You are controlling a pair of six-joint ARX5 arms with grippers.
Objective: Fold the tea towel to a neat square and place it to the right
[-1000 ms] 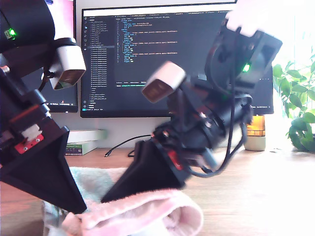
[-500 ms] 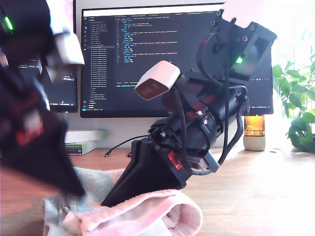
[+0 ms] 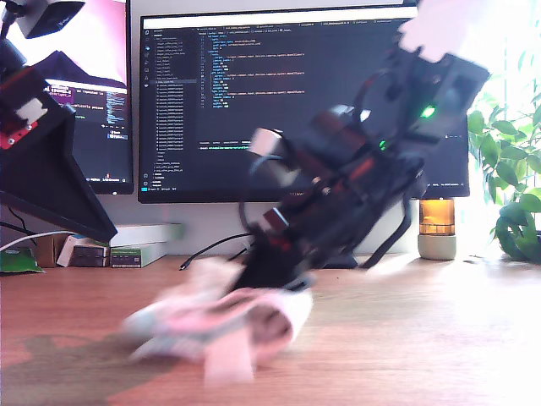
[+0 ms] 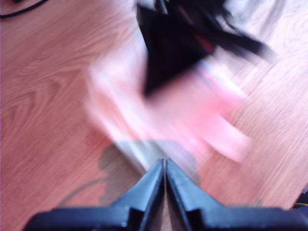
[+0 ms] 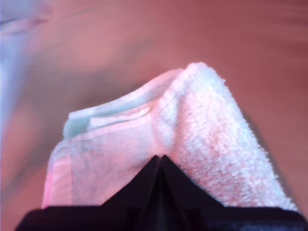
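At the exterior view's left, the first tool (image 3: 106, 230) is seen raised above the desk (image 3: 439, 338), clear of the cloth. In the first wrist view its fingers (image 4: 154, 185) are pressed together with nothing between them.

Behind it, at the exterior view's left, a side monitor (image 3: 93, 93) is seen, with a stack of books (image 3: 139, 244) below it against the wall. A black cable (image 3: 207, 249) is laid across the desk just beside the books. A large monitor (image 3: 254, 101) showing dark code text fills the middle of the background.

The tea towel (image 3: 224, 326) is held just above the desk at the lower centre of the exterior view, bunched and motion-blurred, with pink and white pile visible. The second tool (image 3: 266, 283) is closed on its upper edge. In the second wrist view the tool (image 5: 160, 161) is shown closed to a point on a raised fold of the towel (image 5: 202, 130), pinching it; a mint-green stripe is visible in that fold.

At the exterior view's right, an amber lamp (image 3: 437, 227) and a leafy plant (image 3: 511, 186) stand well apart from the towel.
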